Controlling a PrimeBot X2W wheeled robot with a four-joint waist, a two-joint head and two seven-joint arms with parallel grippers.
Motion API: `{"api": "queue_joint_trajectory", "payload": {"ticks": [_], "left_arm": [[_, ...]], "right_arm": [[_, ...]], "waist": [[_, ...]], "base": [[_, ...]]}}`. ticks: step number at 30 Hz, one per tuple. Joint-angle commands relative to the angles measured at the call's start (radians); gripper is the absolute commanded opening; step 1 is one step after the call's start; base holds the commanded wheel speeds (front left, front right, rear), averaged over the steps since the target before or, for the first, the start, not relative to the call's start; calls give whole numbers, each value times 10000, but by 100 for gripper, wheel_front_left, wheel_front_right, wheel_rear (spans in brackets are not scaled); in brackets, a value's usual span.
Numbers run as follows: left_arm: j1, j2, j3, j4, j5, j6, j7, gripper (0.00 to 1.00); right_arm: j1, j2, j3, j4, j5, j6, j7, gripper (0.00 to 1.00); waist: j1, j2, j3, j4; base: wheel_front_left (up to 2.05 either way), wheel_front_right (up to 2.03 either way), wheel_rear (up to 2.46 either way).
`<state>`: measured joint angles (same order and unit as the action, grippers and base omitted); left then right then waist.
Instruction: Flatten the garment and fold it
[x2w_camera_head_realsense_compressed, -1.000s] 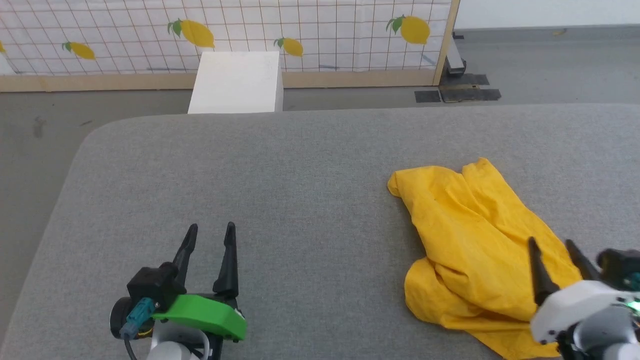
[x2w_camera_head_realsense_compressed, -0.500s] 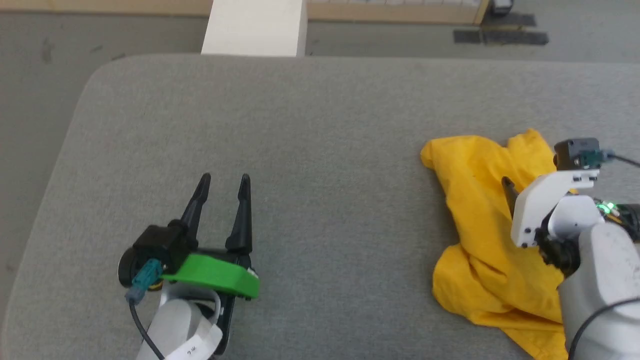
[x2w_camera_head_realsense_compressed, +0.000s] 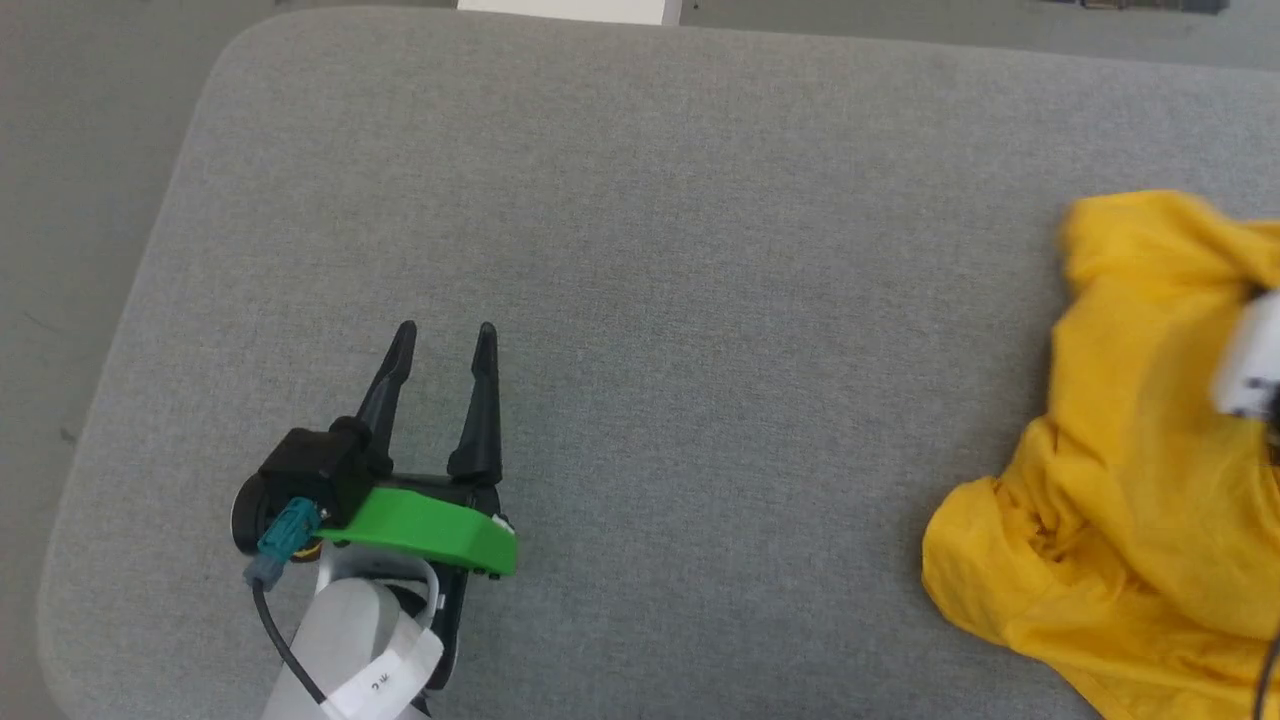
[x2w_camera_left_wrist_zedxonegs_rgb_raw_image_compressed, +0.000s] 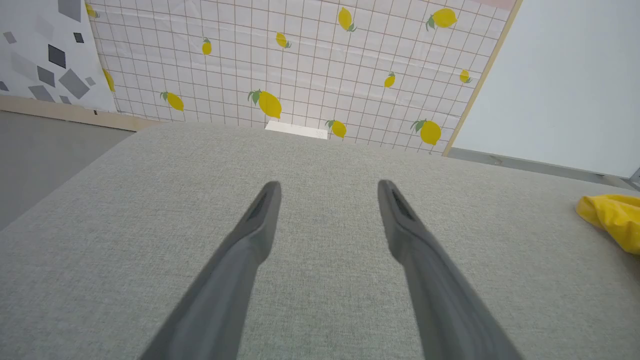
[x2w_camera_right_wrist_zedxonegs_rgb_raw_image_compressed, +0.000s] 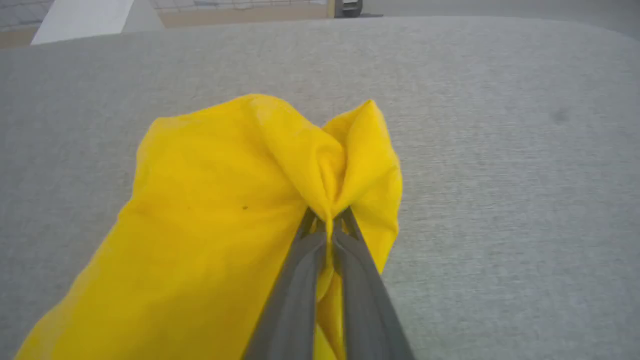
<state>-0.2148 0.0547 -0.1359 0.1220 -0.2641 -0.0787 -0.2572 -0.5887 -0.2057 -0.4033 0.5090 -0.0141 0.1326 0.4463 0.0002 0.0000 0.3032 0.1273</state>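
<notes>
Garment (x2w_camera_head_realsense_compressed: 1130, 480) lies in a crumpled yellow heap at the right end of the grey padded surface (x2w_camera_head_realsense_compressed: 640, 200), on my right arm's side and well apart from the left gripper (x2w_camera_head_realsense_compressed: 445, 330). That placing explains the split of work: the right gripper (x2w_camera_right_wrist_zedxonegs_rgb_raw_image_compressed: 328, 216) is the one within reach, so it makes the first pick. Its two fingers are pressed together on a raised fold near the heap's far end, and the cloth puckers up and out from the pinch. I judge this to be a grab for pulling the shirt out toward the right, away from the middle. Flattening is not yet begun, and no print shows, so I cannot tell which face is up. The left gripper hovers over bare surface with its fingers spread wide and nothing between them, presumably waiting to take a second corner.

The head view gives me the layout. There the right arm appears as a pale wrist casing (x2w_camera_head_realsense_compressed: 1248, 360) over the cloth, so I rely on the right wrist view for the grip itself. The left wrist view adds the lemon-print backdrop (x2w_camera_left_wrist_zedxonegs_rgb_raw_image_compressed: 300, 65) beyond the far edge, and a sliver of yellow at its right.
</notes>
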Motion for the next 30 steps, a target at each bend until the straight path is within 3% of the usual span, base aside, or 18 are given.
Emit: {"api": "queue_joint_trajectory", "payload": {"ticks": [1,6,7,13,19,25,30], "left_arm": [[42,-39,54,33,40,-4,-45,100],[203,-41,36,134,45,-23,-45,100],[241,-42,9,161,51,-30,-45,100],[538,-43,40,302,22,-23,-45,100],[974,-44,119,420,7,-22,-45,100],[1268,-35,159,467,31,-52,-45,100],[1272,-36,86,454,49,-76,-45,100]], "right_arm": [[225,-118,-661,-168,-267,-19,-277,0],[860,-169,-2793,-456,-1477,-19,-548,0],[998,-25,-2990,-437,-1517,-19,-517,100],[1901,994,-2646,-1591,-534,-19,-1472,100],[3926,1503,-175,-4179,1043,-19,-2085,100],[6097,1549,2848,-6100,2593,-19,-945,100],[6598,1552,4444,-6403,2140,-19,370,100]], "waist": [[-2,0,-351,-190],[-2,0,-809,-416],[-2,0,-907,-465],[-2,0,-1473,-770],[-2,0,-2040,-1032],[-2,0,-2422,-1144],[-2,0,-2398,-1068]], "base": [[0,0,0],[0,0,0],[0,0,0],[0,0,0],[0,0,0],[0,0,0],[0,0,0]]}}
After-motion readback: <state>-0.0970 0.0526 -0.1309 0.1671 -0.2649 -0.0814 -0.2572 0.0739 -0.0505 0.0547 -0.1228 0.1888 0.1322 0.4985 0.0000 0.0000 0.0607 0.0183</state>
